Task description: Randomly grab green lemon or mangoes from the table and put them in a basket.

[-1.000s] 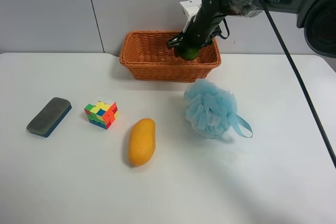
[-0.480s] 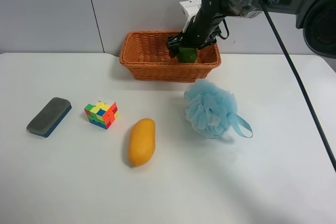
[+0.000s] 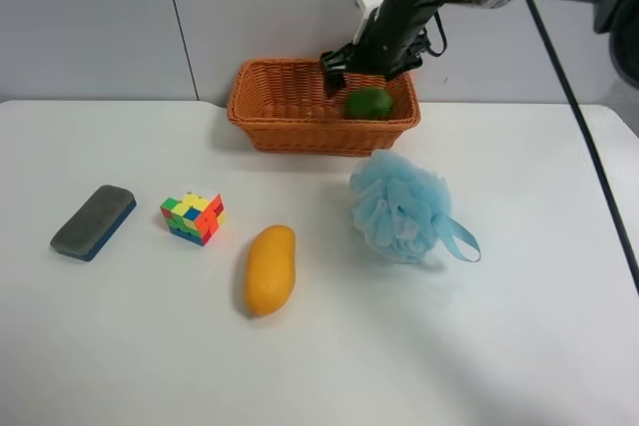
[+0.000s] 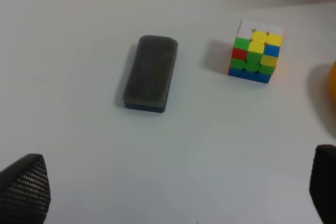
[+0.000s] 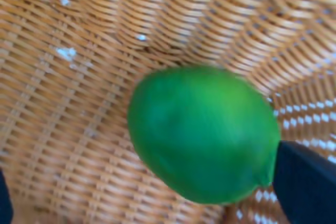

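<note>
The green lemon [image 3: 369, 102] lies inside the wicker basket [image 3: 300, 132] at its right end. My right gripper [image 3: 364, 65] hovers just above it, open and empty. In the right wrist view the lemon [image 5: 202, 135] rests on the basket weave [image 5: 79, 103] between the spread dark fingertips [image 5: 307, 182]. The orange-yellow mango [image 3: 270, 268] lies on the white table [image 3: 479, 346] in front of the basket. My left gripper [image 4: 173, 192] is open and empty above the table's left part; only a sliver of the mango [image 4: 333, 80] shows there.
A fluffy light-blue bath sponge [image 3: 399, 205] lies in front of the basket's right end. A multicoloured puzzle cube [image 3: 193, 217] and a grey-blue eraser [image 3: 93, 220] lie at the left; both show in the left wrist view, cube [image 4: 255, 51] and eraser [image 4: 150, 73].
My right gripper held the lemon over the basket, then opened and rose slightly. The lemon dropped and now lies in the basket.
</note>
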Controlling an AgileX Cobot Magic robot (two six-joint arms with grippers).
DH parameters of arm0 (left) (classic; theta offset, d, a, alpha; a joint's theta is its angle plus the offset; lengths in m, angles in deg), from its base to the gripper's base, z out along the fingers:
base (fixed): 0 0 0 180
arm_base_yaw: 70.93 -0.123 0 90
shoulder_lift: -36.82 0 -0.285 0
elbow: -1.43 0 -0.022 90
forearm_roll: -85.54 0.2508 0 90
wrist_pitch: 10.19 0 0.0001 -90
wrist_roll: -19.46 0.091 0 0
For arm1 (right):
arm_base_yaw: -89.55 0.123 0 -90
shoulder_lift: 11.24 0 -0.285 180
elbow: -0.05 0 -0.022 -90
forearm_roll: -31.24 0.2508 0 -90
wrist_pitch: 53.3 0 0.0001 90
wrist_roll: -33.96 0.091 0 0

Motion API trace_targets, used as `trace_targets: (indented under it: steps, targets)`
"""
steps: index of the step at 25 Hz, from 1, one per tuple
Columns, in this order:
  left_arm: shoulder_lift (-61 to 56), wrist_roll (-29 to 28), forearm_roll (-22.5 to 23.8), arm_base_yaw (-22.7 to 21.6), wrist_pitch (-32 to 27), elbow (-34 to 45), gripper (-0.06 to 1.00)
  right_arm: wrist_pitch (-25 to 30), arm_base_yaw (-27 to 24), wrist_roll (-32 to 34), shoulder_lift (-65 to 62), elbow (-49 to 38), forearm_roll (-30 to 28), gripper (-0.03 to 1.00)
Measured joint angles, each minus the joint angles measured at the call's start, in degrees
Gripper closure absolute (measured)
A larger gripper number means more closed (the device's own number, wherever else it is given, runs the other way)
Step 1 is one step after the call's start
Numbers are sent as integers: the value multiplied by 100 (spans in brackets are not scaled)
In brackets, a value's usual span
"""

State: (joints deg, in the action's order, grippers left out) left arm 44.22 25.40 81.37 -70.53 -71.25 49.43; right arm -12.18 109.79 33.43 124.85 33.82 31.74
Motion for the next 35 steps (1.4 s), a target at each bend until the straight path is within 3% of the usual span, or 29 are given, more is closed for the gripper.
trace_targets:
  steps: [2, 9, 11, 19, 35]
  targets:
    - [0, 0, 0, 0, 0, 0, -5, 240, 0, 0, -160, 5, -8, -2]
    - [0, 0, 0, 0, 0, 0, -5, 2341, 0, -174, -1422, 18, -134, -3]
    - [0, 0, 0, 0, 0, 0, -5, 2707, 0, -181, -1793, 18, -134, -3]
    - [0, 0, 0, 0, 0, 0, -5, 2812, 0, -197, -3595, -641, 55, -3]
    - [0, 0, 0, 0, 0, 0, -5, 2902, 0, -169, -9612, -5950, -1, -3]
